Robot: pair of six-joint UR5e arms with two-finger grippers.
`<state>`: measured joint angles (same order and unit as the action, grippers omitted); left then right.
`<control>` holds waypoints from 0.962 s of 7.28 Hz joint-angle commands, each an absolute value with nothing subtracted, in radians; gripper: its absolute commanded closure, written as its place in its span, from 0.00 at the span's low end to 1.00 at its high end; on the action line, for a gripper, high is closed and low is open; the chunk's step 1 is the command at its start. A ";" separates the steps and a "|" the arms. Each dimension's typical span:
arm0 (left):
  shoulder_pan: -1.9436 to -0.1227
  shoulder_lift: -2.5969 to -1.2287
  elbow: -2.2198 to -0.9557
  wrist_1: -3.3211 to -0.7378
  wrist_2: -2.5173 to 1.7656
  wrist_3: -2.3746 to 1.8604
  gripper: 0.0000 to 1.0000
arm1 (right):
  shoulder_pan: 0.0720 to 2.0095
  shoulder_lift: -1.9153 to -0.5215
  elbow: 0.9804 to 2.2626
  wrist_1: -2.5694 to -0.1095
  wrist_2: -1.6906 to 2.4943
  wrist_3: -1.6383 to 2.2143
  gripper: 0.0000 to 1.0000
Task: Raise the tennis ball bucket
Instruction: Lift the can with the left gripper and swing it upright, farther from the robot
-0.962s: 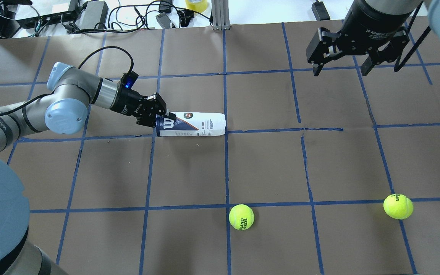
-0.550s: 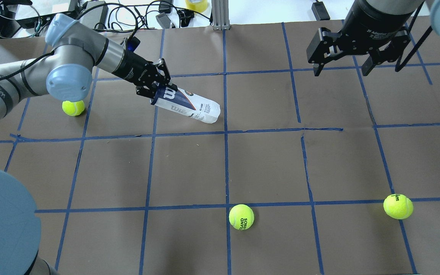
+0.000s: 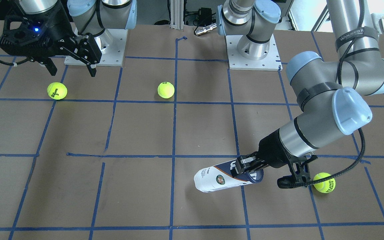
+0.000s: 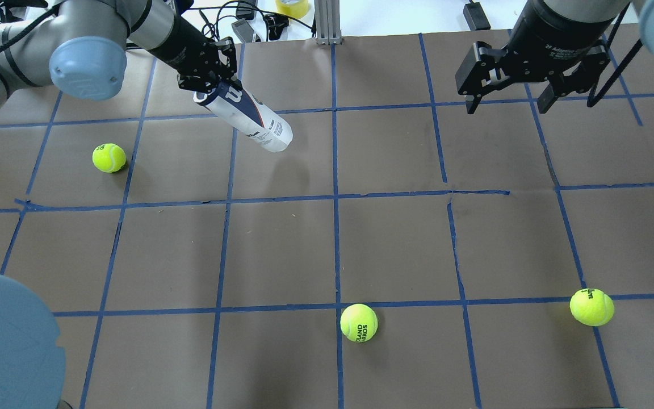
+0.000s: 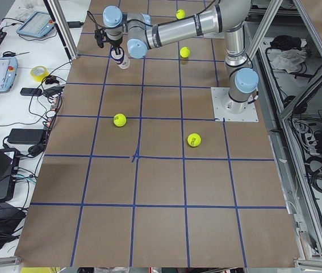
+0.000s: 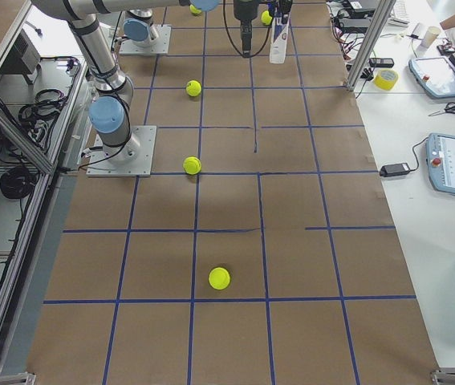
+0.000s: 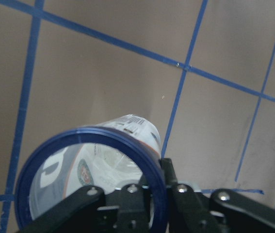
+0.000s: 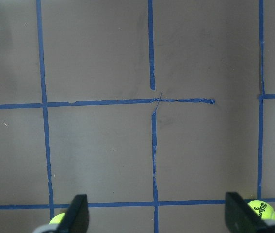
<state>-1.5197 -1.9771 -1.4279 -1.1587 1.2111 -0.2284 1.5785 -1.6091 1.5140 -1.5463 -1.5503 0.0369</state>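
The tennis ball bucket (image 4: 254,120) is a slim white and navy can with a large "W". It hangs tilted in the air over the far left of the table, closed end pointing down and to the right. My left gripper (image 4: 215,86) is shut on its navy rim, at the open end. The bucket also shows in the front view (image 3: 213,178), held by the left gripper (image 3: 249,168), and in the left wrist view (image 7: 91,167), where I look into its open mouth. My right gripper (image 4: 506,105) hangs open and empty above the far right, as the right wrist view (image 8: 157,216) also shows.
Five yellow-green tennis balls lie on the brown gridded table, three of them in the top view: one at the left (image 4: 109,157), one at front centre (image 4: 359,322), one at front right (image 4: 591,307). Cables, power bricks (image 4: 139,20), a tape roll (image 4: 292,7) and a metal post (image 4: 327,23) line the far edge.
My left arm has risen and swung towards the far edge, taking the bucket from lying flat on the table to hanging tilted in the air. The left ball has come into sight. The right arm has not moved.
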 commanded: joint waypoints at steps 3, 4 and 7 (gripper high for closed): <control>-1.707 -2.000 -1.382 -1.117 1.615 -0.216 1.00 | 1.578 -1.609 1.514 -1.546 -1.549 0.037 0.00; -1.713 -2.015 -1.388 -1.099 1.617 -0.241 1.00 | 1.578 -1.611 1.514 -1.546 -1.551 0.037 0.00; -1.729 -2.046 -1.393 -1.075 1.603 -0.258 1.00 | 1.578 -1.611 1.514 -1.546 -1.551 0.037 0.00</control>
<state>-1.7226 -2.0361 -1.3917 -1.0768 1.6048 -0.2530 1.5785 -1.6106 1.5140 -1.5463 -1.5504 0.0368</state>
